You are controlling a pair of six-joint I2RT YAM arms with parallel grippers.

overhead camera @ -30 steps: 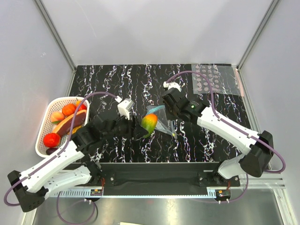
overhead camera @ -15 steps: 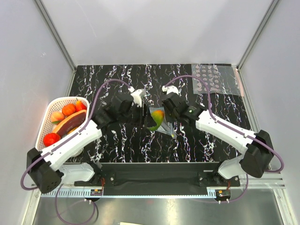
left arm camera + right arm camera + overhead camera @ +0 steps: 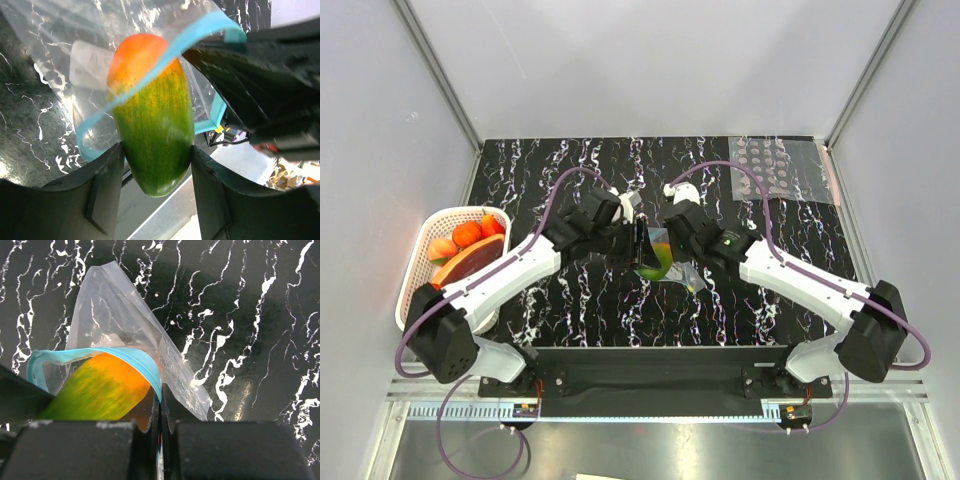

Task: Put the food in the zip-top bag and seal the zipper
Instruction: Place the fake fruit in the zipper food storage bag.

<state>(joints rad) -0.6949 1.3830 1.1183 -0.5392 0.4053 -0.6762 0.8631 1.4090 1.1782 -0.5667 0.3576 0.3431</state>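
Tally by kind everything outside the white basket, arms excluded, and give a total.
Green-and-orange toy fruit: 1
Clear zip-top bag with light blue zipper: 1
Clear plastic sheet with grey dots: 1
Total: 3

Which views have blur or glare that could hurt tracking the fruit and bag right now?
Left wrist: green-orange fruit sharp, clear bag shows white sheen, lower right corner blown out. Right wrist: fruit soft and smeared, bag crisp, pale glare patch on the marble table. Top external: even light, sharp, but fruit and bag look small between the arms.
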